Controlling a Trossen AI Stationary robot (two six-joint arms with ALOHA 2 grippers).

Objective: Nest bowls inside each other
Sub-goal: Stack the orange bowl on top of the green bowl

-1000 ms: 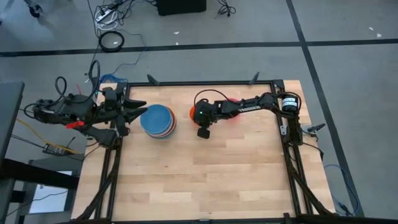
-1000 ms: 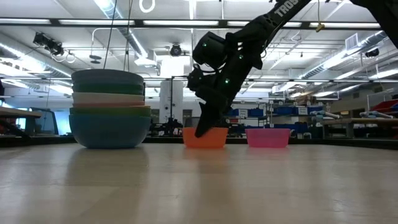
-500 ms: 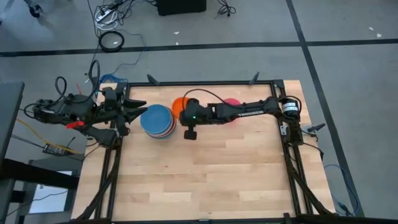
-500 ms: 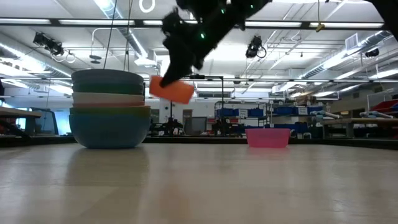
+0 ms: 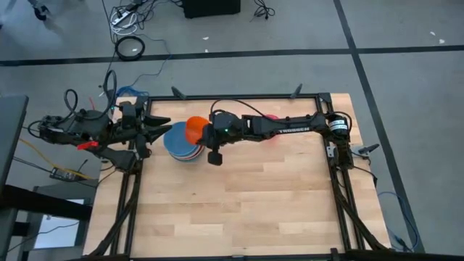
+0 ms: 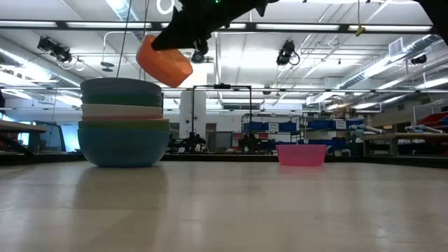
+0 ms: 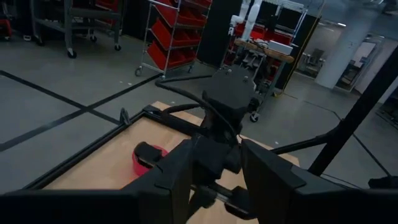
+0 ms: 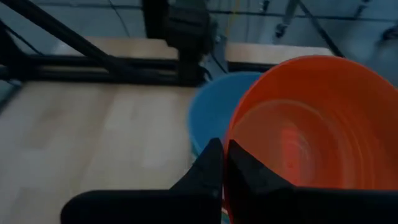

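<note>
A stack of several nested bowls (image 5: pixel 181 143) (image 6: pixel 124 122), blue on top, stands on its base at the table's far left. Above its right rim hangs a small orange bowl (image 5: pixel 194 128) (image 6: pixel 164 61), with my right gripper (image 5: pixel 207 133) (image 8: pixel 222 167) shut on it. A pink bowl (image 6: pixel 302 154) (image 5: pixel 271 118) rests on the table farther right, partly hidden under the right arm in the high view. My left gripper (image 5: pixel 156 129) (image 7: pixel 214 186) waits open at the left edge beside the stack, with nothing between its fingers. My right gripper pinches the orange bowl's rim (image 8: pixel 230 155) on the side nearest the wrist, one finger inside the bowl and one outside. The fingers come from the table's right, slanting down. The bowl hangs tilted, lifted clear of the table and above the stack.
A black metal frame (image 5: pixel 239 96) runs around the wooden tabletop. The near half of the table (image 5: pixel 232 210) is bare wood. Cables (image 5: pixel 130 47) lie on the floor beyond the far edge.
My right gripper has lifted the orange bowl off the table and carried it up and toward the table's left, from beside the pink bowl to above the stack's right rim. The bowl has tipped from level to tilted. The stack and the pink bowl have stayed put.
</note>
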